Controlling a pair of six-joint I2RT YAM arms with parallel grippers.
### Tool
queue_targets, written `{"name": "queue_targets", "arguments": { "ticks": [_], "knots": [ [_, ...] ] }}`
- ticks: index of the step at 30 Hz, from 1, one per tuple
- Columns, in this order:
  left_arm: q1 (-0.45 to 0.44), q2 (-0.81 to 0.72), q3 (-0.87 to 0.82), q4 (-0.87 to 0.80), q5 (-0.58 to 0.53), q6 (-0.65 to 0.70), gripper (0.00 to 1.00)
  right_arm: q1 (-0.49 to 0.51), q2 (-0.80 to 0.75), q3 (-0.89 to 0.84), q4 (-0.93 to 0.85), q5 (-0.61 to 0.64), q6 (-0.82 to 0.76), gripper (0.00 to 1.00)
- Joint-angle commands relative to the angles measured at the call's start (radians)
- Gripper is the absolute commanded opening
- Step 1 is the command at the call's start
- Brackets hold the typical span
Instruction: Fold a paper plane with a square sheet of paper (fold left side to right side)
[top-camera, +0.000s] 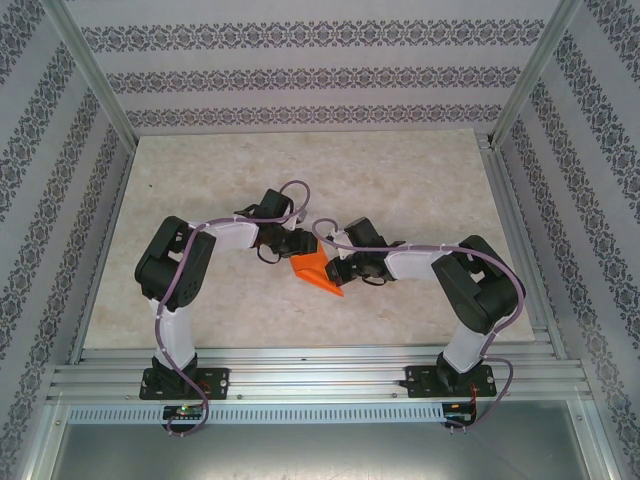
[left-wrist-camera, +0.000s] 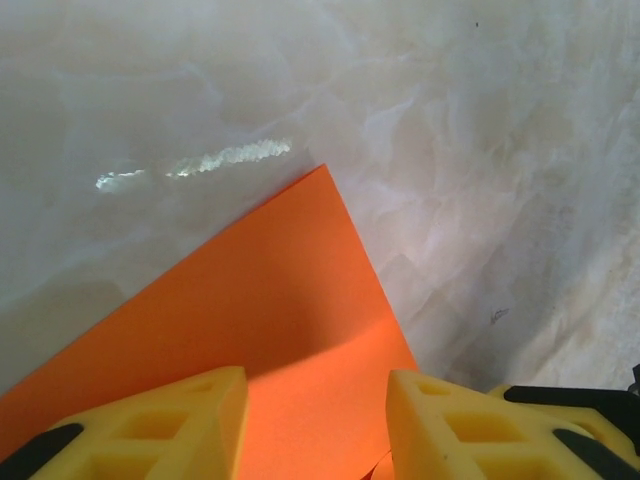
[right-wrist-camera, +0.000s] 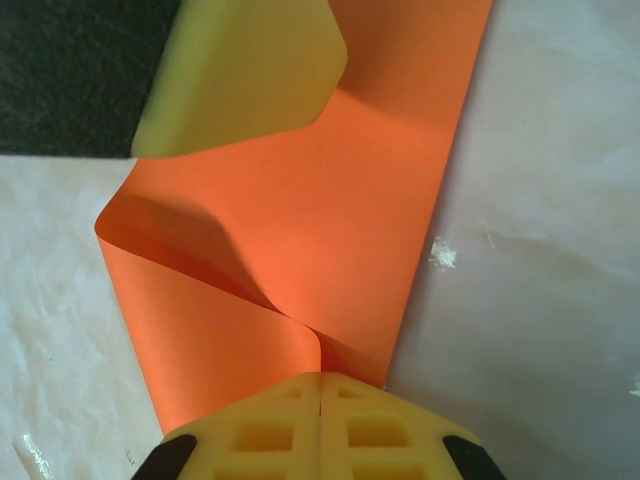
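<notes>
There is 1 thin, bright orange sheet of paper (top-camera: 318, 272) and 1 pale marbled tabletop (top-camera: 400, 170). Yellow-fingered robot grippers number 2: the left gripper (left-wrist-camera: 315, 385) and the right gripper (right-wrist-camera: 320, 385).

The orange paper (top-camera: 318, 272) is laid mid-frame on the tabletop (top-camera: 400, 180), partly folded, one side curled over in a loose loop.

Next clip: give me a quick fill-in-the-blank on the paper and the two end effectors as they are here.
1. The sheet of paper between the arms is coloured ___.
2. The right end effector is ___ on the paper.
3. The fingers of the left end effector stand ___, with paper beneath them.
Missing words: orange; shut; apart.
</notes>
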Motion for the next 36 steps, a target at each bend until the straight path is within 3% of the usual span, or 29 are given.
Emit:
{"name": "queue_targets", "arguments": {
  "ticks": [1,8,14,19,24,36],
  "knots": [
    [0.002,-0.058,0.032,-0.122,-0.038,0.044,0.47,-0.001,0.037,0.007,-0.066,0.026,-0.002,0.00],
    [0.046,-0.195,0.027,-0.179,-0.072,0.058,0.52,0.006,0.046,0.009,-0.069,0.022,-0.008,0.00],
    [0.039,-0.262,-0.105,-0.036,0.067,-0.035,0.40,0.009,0.046,0.014,-0.070,0.019,-0.015,0.00],
    [0.011,-0.242,-0.183,0.126,0.132,-0.150,0.34,0.010,0.050,0.014,-0.069,0.019,-0.014,0.00],
    [-0.022,-0.210,-0.225,0.208,0.120,-0.222,0.31,0.011,0.050,0.014,-0.072,0.021,-0.015,0.00],
    [-0.079,-0.146,-0.193,0.170,0.075,-0.219,0.32,0.017,0.054,0.018,-0.086,0.023,-0.019,0.00]
  ]
}}
